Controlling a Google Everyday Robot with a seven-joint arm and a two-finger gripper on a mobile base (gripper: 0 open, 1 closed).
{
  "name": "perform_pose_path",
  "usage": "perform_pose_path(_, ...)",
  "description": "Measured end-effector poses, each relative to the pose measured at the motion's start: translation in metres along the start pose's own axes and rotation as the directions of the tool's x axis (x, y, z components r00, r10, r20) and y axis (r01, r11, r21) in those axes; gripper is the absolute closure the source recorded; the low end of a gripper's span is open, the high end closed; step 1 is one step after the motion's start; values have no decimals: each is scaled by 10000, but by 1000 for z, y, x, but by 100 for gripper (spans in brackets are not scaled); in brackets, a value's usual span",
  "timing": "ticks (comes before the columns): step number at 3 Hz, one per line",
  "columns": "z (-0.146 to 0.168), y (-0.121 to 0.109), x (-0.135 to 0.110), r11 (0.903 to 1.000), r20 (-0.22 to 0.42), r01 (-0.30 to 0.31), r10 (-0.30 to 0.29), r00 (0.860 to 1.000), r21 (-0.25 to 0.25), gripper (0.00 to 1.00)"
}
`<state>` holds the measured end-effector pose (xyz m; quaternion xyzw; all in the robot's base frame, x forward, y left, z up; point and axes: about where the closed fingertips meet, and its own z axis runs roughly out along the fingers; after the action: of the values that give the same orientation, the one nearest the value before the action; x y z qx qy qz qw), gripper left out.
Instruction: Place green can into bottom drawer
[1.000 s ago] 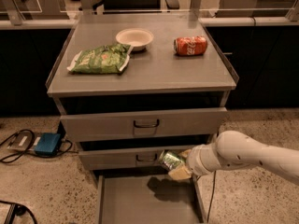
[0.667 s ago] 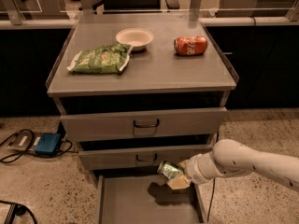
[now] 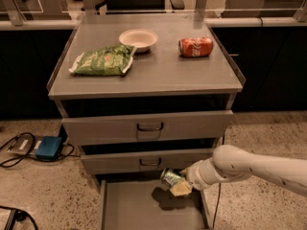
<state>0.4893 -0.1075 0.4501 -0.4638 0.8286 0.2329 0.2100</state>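
The green can (image 3: 169,177) is held tilted in my gripper (image 3: 176,182), a little above the open bottom drawer (image 3: 134,209). The drawer is pulled out, a shallow grey tray at the foot of the cabinet. The can hangs over its right rear part and casts a shadow on the floor of the tray. My white arm (image 3: 249,166) reaches in from the right. The gripper is shut on the can.
The two upper drawers (image 3: 148,127) are closed. On the cabinet top lie a green chip bag (image 3: 103,60), a white bowl (image 3: 138,38) and a red cola can (image 3: 195,47). A blue box with cables (image 3: 48,147) lies on the floor at left.
My gripper has moved down with the green can, from in front of the middle drawer to just above the bottom drawer.
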Motion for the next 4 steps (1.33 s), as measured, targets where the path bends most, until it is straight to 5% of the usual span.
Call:
perform_pose_path(2,95,-28,68,9884,-838,-1291,1224,9889,-799,100)
perform_pose_path(3,121,-30,84,9889,-915,-1141,1055,9902,-951,100)
perform_pose_path(4,141,-35,89,9943,-357,-372,337,9988,-1000,100)
